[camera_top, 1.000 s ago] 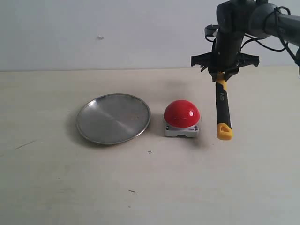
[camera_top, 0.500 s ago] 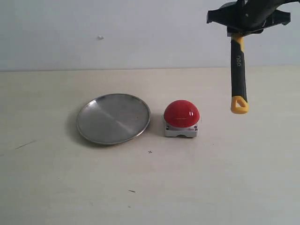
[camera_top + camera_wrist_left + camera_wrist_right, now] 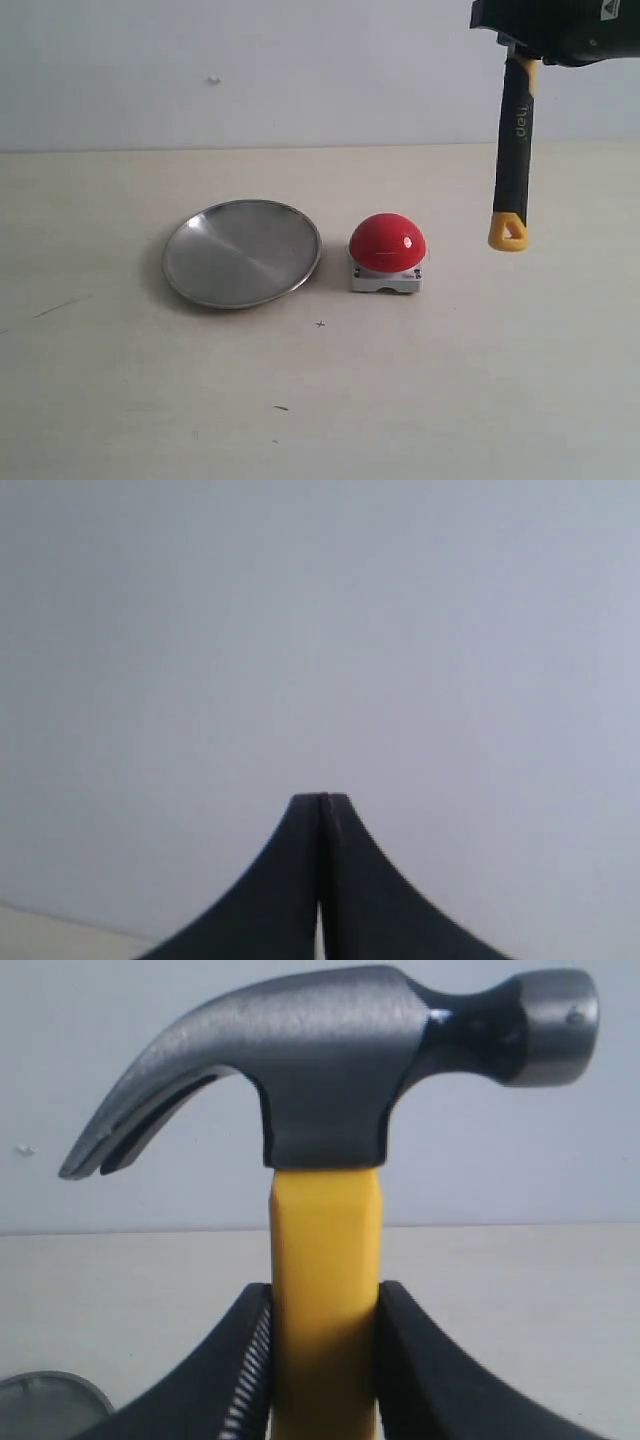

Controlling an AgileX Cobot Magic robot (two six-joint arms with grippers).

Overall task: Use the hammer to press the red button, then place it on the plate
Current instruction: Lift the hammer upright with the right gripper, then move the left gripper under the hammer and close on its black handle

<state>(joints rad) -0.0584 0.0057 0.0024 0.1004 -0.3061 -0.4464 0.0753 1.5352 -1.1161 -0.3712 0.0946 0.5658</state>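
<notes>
Nearest the camera, the desk point(image 3: 320, 420) shows only a few specks. Mid-desk, the plate point(image 3: 242, 252) lies w/ nothing on it. The red button point(image 3: 387, 243) sits just beside it on the right of the exterior view, not touching it and w/ nothing pressing it. Further back and to the right, the hammer point(image 3: 512, 140) now hangs well clear of the desk, head up, yellow loop end down. A sec ago that loop dangled low beside the button; the right arm has since hauled it up, and most of the arm is now cut off by the frame's top edge. The right fingers point(image 3: 425, 1375) clamp the yellow neck just under the dark head, tight on both sides. The left fingers point(image 3: 290, 880) are pressed together on nothing, aimed at the blank wall and out of the exterior view. Read: pick-up and lift done. Next the hammer needs passing to the left gripper, which takes it by the handle, before the button is pressed. The plate step hasn't begun.
</notes>
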